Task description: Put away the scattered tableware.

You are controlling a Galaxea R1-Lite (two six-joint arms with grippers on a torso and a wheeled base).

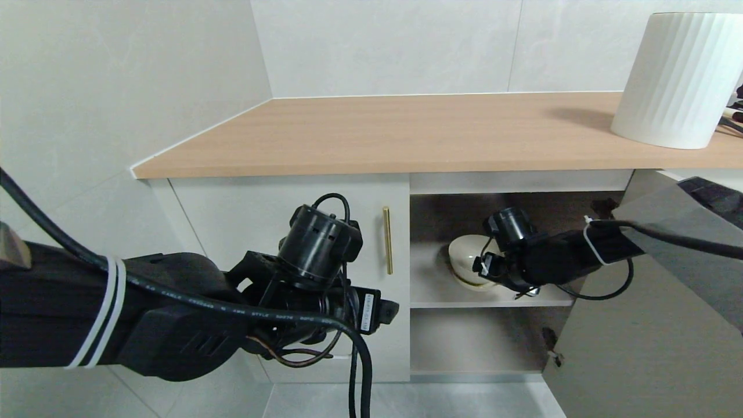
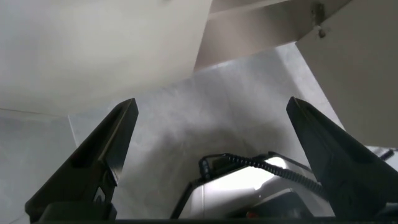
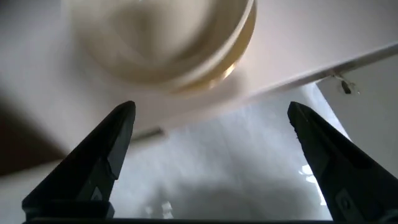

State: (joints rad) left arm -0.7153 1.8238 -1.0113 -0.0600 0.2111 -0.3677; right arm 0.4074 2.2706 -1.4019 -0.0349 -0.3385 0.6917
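One cream bowl (image 1: 466,262) on the open cabinet's shelf (image 1: 432,295), part hidden behind the right gripper (image 3: 211,115). Its fingers (image 3: 102,155) are spread wide, holding nothing. Left gripper (image 2: 211,109) likewise wide and empty, before the closed door (image 1: 261,203). One white ribbed container (image 1: 676,75) on the counter (image 1: 406,133), cut off at the frame edge.

bowl (image 1: 462,259) half behind right arm (image 1: 572,249) (blurred close-up), ribbed cylinder (image 1: 673,75) cropped

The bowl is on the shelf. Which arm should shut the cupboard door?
Probably the right. The right tool is open beside the bowl in the cupboard, close to the open door. The left tool points at the floor by the shut door, farther off.
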